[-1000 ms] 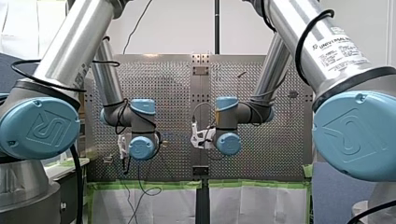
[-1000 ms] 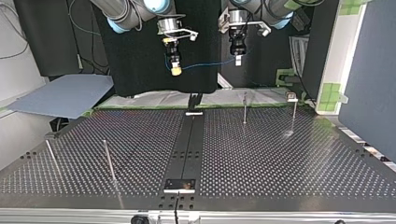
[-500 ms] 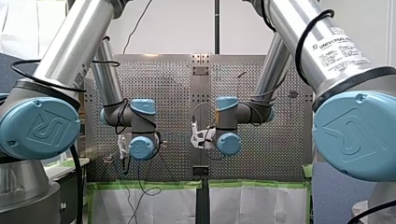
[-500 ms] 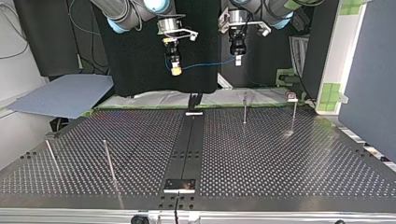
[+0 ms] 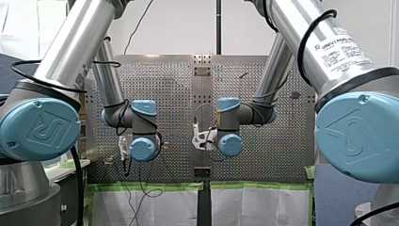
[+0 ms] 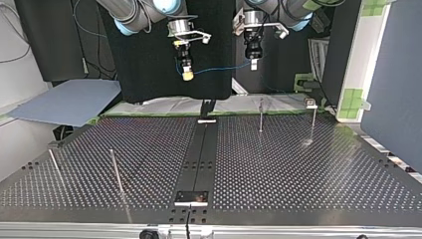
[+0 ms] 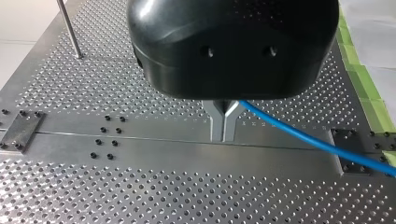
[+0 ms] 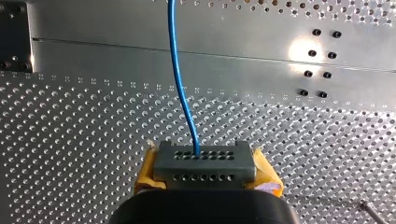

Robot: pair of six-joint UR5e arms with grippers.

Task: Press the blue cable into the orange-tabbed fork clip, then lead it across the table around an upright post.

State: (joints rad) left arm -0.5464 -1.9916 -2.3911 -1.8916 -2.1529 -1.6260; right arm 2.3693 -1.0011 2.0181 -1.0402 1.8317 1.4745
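Note:
The thin blue cable [image 6: 219,68] hangs slack in the air between my two grippers, well above the perforated table [image 6: 298,169]. In the top view my left gripper [image 6: 253,63] is at the right and my right gripper [image 6: 187,74], with yellow pads, at the left. The left wrist view shows my left gripper [image 7: 224,133] shut on the blue cable [image 7: 303,138], which trails off to one side. My right gripper [image 8: 204,165] is shut on a grey perforated end block [image 8: 204,161], and the cable [image 8: 180,79] leaves the block ahead of it. No orange-tabbed clip is clearly recognisable.
Thin upright posts stand on the table: two at the top view's far right [image 6: 260,115] [image 6: 313,122], two at its near left [image 6: 115,172] [image 6: 55,167]. A small fitting [image 6: 310,103] sits by the far right post. A dark centre rail [image 6: 201,154] runs across the plate.

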